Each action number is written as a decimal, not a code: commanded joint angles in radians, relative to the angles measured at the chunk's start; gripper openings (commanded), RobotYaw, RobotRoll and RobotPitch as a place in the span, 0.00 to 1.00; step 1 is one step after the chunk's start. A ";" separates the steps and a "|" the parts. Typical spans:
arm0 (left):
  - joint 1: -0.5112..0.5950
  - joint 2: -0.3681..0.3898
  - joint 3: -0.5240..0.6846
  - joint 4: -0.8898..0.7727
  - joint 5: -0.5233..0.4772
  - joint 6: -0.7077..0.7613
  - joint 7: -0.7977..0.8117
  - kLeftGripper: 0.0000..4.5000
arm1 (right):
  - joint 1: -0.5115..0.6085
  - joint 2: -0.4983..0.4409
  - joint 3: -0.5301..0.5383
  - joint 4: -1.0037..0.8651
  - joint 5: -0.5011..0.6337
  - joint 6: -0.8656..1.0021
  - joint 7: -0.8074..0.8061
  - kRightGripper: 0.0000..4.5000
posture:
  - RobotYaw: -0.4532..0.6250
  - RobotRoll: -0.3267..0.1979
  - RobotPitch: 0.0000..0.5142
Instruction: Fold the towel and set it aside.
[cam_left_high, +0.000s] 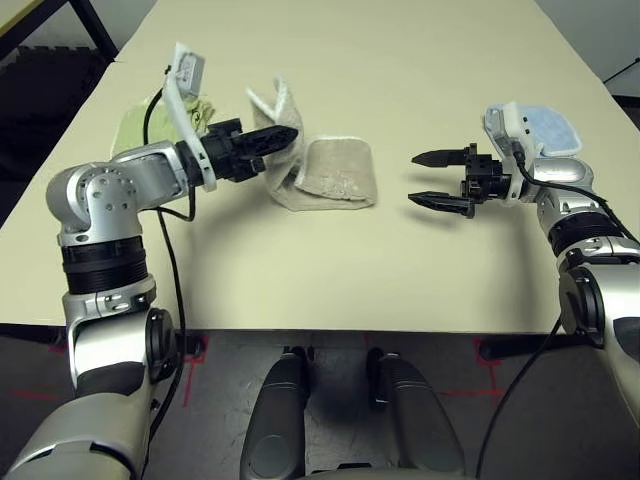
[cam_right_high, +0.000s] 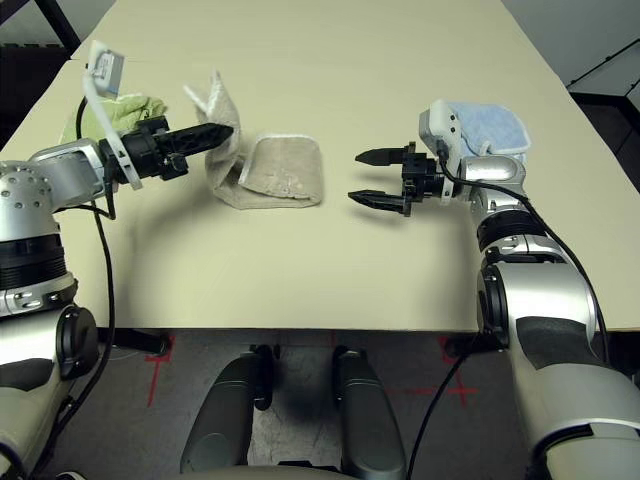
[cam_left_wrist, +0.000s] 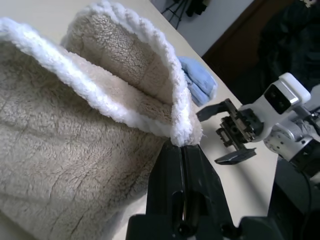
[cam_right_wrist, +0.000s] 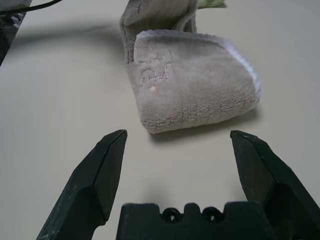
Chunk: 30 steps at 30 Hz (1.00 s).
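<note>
So the left gripper (cam_left_high: 283, 136) has its jaws pinched tight on the white edge of the towel (cam_left_high: 335, 172), lifting that flap up while the rest lies folded on the table (cam_left_high: 400, 60). The right gripper (cam_left_high: 432, 178) sits just beside the towel's other end, jaws spread wide, holding nothing.

On your left, a crumpled light green terry cloth towel (cam_left_high: 135, 122) lies on the plain beige table (cam_left_high: 380, 60). On your right lies a folded light blue cloth towel (cam_right_high: 497, 125).
</note>
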<state>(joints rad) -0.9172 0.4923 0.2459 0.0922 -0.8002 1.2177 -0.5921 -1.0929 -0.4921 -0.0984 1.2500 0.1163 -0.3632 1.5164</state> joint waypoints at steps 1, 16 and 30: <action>-0.041 -0.023 -0.057 0.025 0.023 -0.019 -0.009 0.01 | 0.005 -0.005 0.003 -0.009 -0.010 -0.009 -0.002 1.00 | 0.50 0.62 0.31; -0.122 -0.133 -0.279 0.204 0.183 -0.159 -0.103 0.01 | 0.006 -0.005 0.000 -0.009 -0.012 -0.014 -0.015 1.00 | 0.49 0.62 0.32; 0.018 -0.058 -0.428 0.050 0.257 -0.147 -0.230 0.83 | -0.001 -0.011 0.001 -0.005 -0.016 -0.015 -0.033 1.00 | 0.49 0.62 0.32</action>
<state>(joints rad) -0.9241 0.4195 -0.1571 0.1947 -0.5373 1.0432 -0.7926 -1.0930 -0.4959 -0.0981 1.2502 0.1091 -0.3692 1.4857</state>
